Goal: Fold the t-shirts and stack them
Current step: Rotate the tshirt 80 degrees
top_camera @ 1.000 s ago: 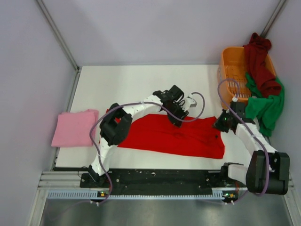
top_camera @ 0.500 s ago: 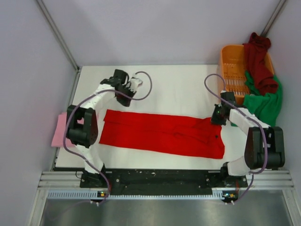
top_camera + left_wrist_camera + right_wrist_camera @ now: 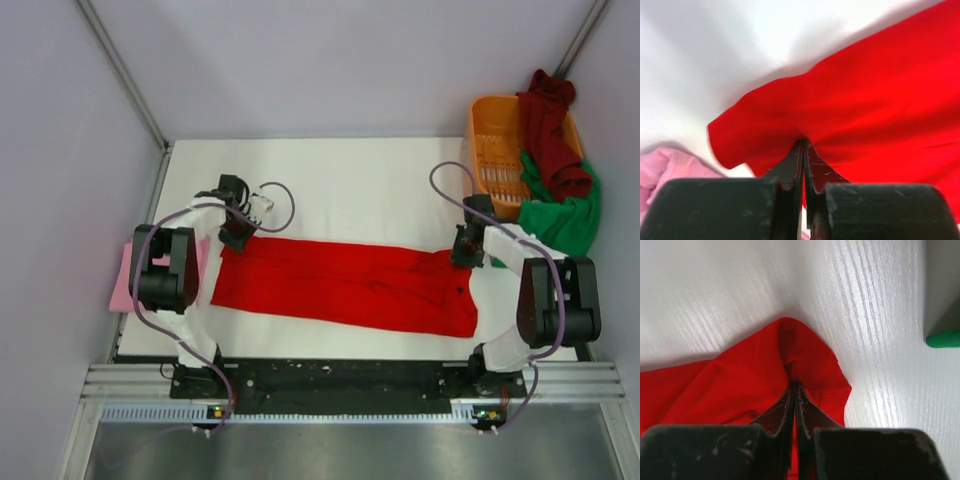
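A bright red t-shirt [image 3: 345,283] lies as a long folded band across the white table. My left gripper [image 3: 232,238] is shut on its far left corner; in the left wrist view the fingers pinch the red cloth [image 3: 850,115]. My right gripper [image 3: 461,252] is shut on its far right corner, with the red cloth [image 3: 750,380] bunched at the fingertips. A folded pink t-shirt [image 3: 128,280] lies at the left table edge, partly behind the left arm, and shows in the left wrist view [image 3: 665,167]. A maroon t-shirt [image 3: 552,130] and a green t-shirt [image 3: 565,222] hang on the basket.
An orange slotted basket [image 3: 492,160] stands at the far right corner. Grey walls close the back and both sides. A green cloth edge [image 3: 944,338] shows at the right of the right wrist view. The arm bases sit on the black rail at the near edge.
The left gripper has swept from the shirt's middle out to the far left corner and closed on it. The right gripper stayed at the far right corner. The shirt lies about as long as before.
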You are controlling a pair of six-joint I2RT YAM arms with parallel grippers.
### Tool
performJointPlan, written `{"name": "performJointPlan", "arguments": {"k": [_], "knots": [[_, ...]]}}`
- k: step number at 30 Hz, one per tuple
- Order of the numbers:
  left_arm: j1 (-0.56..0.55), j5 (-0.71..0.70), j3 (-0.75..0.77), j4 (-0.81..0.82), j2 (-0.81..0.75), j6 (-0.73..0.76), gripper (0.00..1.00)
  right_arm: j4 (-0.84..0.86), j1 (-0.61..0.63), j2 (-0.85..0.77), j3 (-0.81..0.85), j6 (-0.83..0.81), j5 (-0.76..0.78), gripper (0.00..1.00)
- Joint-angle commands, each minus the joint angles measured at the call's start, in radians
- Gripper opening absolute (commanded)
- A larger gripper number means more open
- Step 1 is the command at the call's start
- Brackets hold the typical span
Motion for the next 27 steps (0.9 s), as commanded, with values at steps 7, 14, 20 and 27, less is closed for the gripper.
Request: {"name": "performJointPlan", "arguments": {"k": [7, 14, 20, 27], "knots": [[0.066, -0.166, -0.163, 0.040, -0.011, 0.110, 0.03, -0.003, 0.140, 0.050, 0.082, -0.020, 0.114, 0.01], [0.066, -0.157, -0.270, 0.028, -0.085, 0.130, 0.02, -0.057, 0.240, 0.143, 0.191, -0.003, 0.178, 0.03], [0.068, -0.181, -0.345, 0.028, -0.105, 0.155, 0.03, -0.247, 0.288, 0.101, 0.290, -0.063, 0.413, 0.09], [0.072, -0.178, -0.361, 0.002, -0.117, 0.130, 0.04, -0.128, 0.298, 0.013, 0.265, -0.113, 0.136, 0.15]]}}
